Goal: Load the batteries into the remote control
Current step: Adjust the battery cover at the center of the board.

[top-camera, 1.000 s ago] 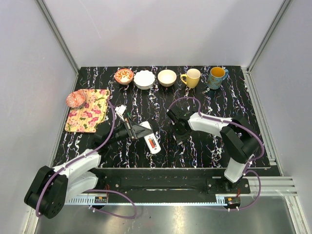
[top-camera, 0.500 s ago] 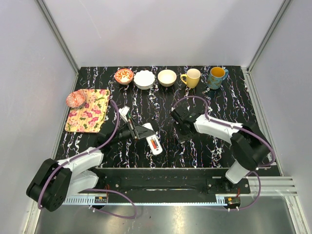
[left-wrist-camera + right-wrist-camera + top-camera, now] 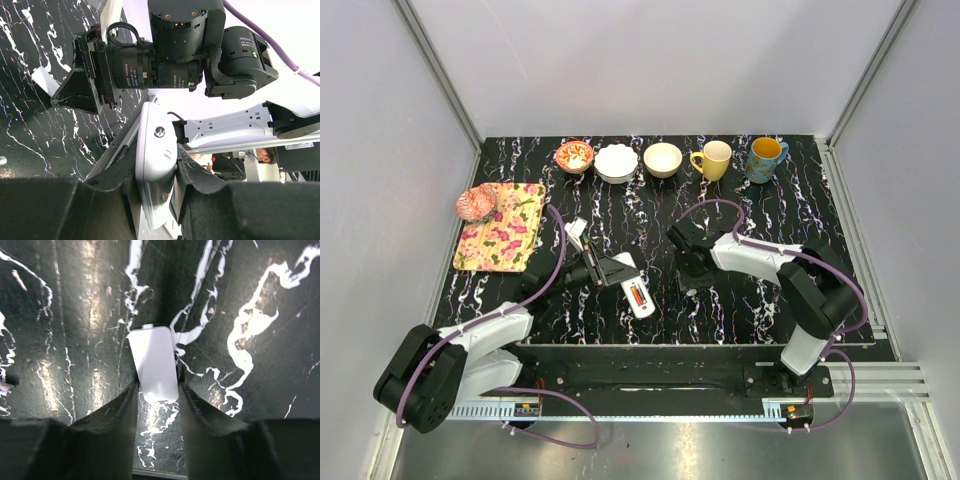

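My left gripper [image 3: 616, 274] is shut on one end of the white remote control [image 3: 634, 294], holding it well above the table's front middle. A reddish-orange battery [image 3: 636, 294] shows in its open slot, with a darker one beside it. In the left wrist view the remote [image 3: 155, 165] sits clamped between the fingers, its slot hidden. My right gripper [image 3: 687, 281] is down at the table to the right of the remote. In the right wrist view its fingertips [image 3: 131, 399] press both sides of a small white rectangular tab [image 3: 154, 365] lying on the black surface.
A red patterned bowl [image 3: 574, 155], a white bowl [image 3: 616, 162], a cream bowl [image 3: 663, 159], a yellow mug [image 3: 713, 159] and a blue mug [image 3: 765, 158] line the back edge. A floral mat [image 3: 502, 227] with a pink ball [image 3: 475, 203] lies at the left.
The left gripper has kept the remote almost in place. The right arm has shifted its elbow while its gripper stays low by the tab.
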`<state>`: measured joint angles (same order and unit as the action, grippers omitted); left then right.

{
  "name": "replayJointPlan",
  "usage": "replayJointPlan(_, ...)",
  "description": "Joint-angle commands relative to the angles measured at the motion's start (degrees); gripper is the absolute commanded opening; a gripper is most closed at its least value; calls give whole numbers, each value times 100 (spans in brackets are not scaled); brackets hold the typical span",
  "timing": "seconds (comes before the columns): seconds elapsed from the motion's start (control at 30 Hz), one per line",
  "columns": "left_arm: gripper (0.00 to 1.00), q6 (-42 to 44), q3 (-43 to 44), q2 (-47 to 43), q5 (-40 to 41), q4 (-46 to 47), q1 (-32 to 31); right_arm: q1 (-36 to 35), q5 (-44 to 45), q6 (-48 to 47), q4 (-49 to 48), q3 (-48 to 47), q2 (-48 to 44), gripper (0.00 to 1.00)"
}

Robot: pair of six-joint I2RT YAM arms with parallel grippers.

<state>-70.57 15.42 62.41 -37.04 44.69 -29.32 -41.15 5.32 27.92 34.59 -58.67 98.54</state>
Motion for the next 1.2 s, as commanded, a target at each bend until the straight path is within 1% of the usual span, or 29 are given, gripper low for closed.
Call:
replayJointPlan(0.0,0,-19,163,-71,74,479,-30,36,-5,-102,-269,-65,139,48)
replayJointPlan(0.07,0,-10,154,-80,74,488,-30,28,135,-173,-146,-100,139,55)
replayJointPlan(0.2,0,-1,119,-45,83,532,-39,28,311,-340,4,-170,95,65)
replayJointPlan(0.3,0,-19,128,16,65,611,-47,19,242,-515,22,-302,112,67)
replayJointPlan(0.4,0,-54,119,60,47,690,-65,-25,136,-857,118,-504,191,66)
replayJointPlan(0.5,0,-71,110,69,39,726,-74,-60,250,-1147,302,-698,305,63)
replayJointPlan(0.57,0,-71,93,61,47,726,-82,-60,276,-1227,390,-750,341,60)
replayJointPlan(0.73,0,-63,75,61,56,734,-83,-60,101,-1315,417,-689,350,57)
replayJointPlan(0.83,0,-80,75,96,47,778,-83,-130,-13,-1324,417,-619,324,57)
replayJointPlan(0.97,0,-89,75,148,39,805,-100,-201,-145,-1298,409,-549,358,60)
replayJointPlan(1.17,0,-115,58,140,65,866,-118,-254,-251,-1298,373,-540,499,59)
